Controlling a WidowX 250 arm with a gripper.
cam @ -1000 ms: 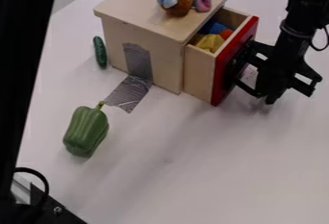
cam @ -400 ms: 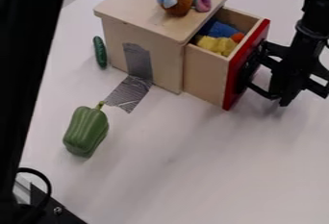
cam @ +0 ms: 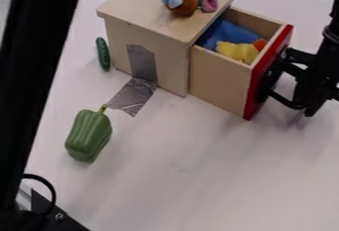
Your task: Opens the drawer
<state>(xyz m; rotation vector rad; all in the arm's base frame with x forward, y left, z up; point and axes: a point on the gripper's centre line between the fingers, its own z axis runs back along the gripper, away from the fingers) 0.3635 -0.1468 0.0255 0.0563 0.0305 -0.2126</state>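
Jutting toward four o'clock: smooth wooden drawer [cam: 222,84], flat red front [cam: 253,98].
Black gripper [cam: 279,75], three o'clock; closure cannot be told.

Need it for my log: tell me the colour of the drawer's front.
Red, best seen in the camera view.

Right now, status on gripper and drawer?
Gripper at the drawer's red front. Drawer open, toys inside. Nothing seen blocking its path; pepper off to the side.
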